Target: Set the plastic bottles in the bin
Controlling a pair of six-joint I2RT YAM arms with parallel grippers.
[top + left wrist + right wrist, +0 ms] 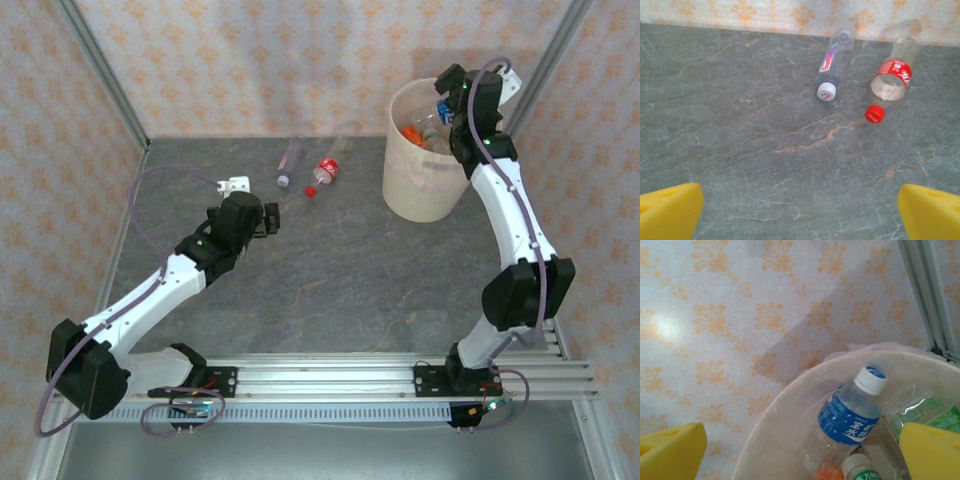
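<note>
- Two plastic bottles are seen lying on their sides on the table, near the far wall: a white-capped bottle and, just beside it but apart, a red-labelled bottle with a red cap.
- Both caps are pointed toward the left hand, which is held well above the table with its yellow pads spread wide and nothing between them.
- The right hand is poised above the bin, pads parted and empty; a blue-labelled bottle is seen lying inside among others.
- Both table bottles look clear and empty, so they are judged light, thin-walled and easily dented.
- Rolling is expected on the smooth table if either is nudged from the side.
- A hold across the labelled mid-body, pads square to the long axis, is judged safest; the cap end is thought narrow and slippery.
</note>
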